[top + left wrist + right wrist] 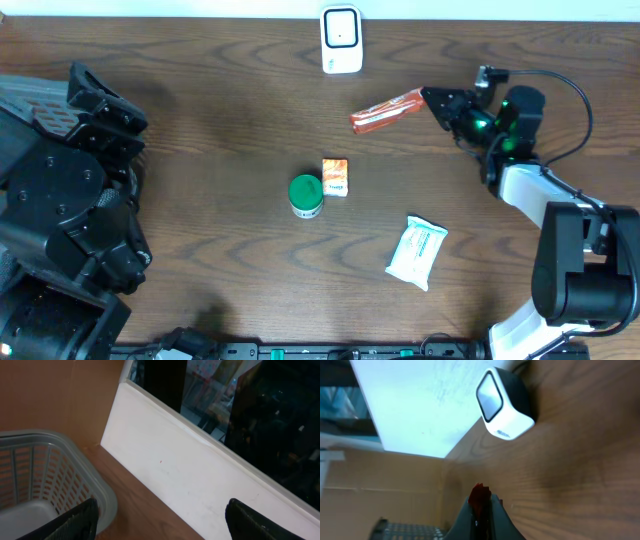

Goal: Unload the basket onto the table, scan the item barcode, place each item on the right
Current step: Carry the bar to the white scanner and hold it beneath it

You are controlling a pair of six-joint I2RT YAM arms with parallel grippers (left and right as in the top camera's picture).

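The red packet hangs over the counter near its far edge, right of centre. At the left edge the left pincer stands with jaws apart and empty, a grey plastic basket beside it. Mid-counter, a green-lidded tub sits just beside a small orange box. The white scanner stands at the far edge. Nearer the front right lies what looks like a wipes pack. The right pincer is clamped on the packet's end.
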